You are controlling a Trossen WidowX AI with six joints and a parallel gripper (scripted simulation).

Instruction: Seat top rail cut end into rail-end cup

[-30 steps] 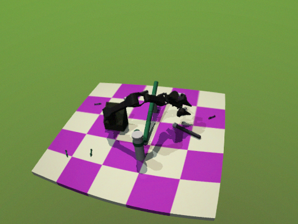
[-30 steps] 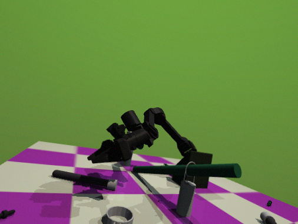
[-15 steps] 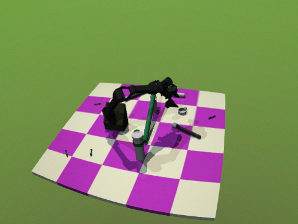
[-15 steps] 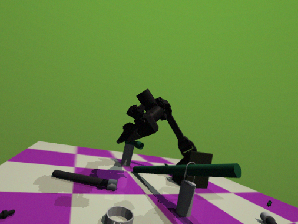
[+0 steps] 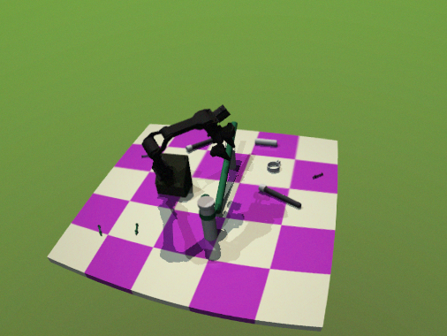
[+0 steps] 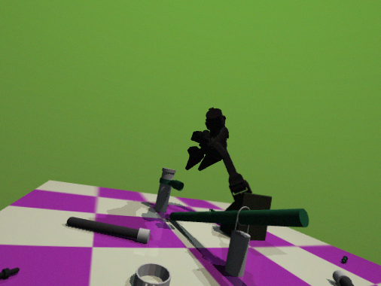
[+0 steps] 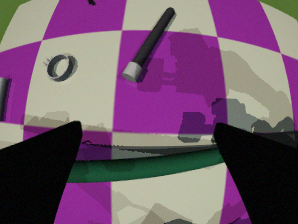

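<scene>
The green rail (image 5: 223, 181) (image 6: 211, 217) (image 7: 150, 170) runs through the thin wire loop on the short grey post (image 6: 238, 256). Its far end in the exterior view is low near the big grey post (image 5: 209, 230) (image 6: 163, 199), below the green cup (image 6: 178, 185) and apart from it. The cup sits on the green band (image 5: 207, 217) high on the post, under its cap. My gripper (image 5: 231, 151) (image 6: 193, 169) (image 7: 151, 129) is open and empty, pointing down above the rail. In the wrist view the rail crosses between and beyond the fingers; a finger hides each side of it.
A black bar with a grey end (image 5: 283, 197) (image 6: 102, 229) (image 7: 154, 40) lies beside the rail. A grey ring (image 5: 274, 171) (image 6: 139, 279) (image 7: 50, 70) and a grey cylinder (image 5: 266, 142) lie farther back in the top view. Another capped bar (image 5: 200, 145) lies behind the arm's dark base (image 5: 177, 177).
</scene>
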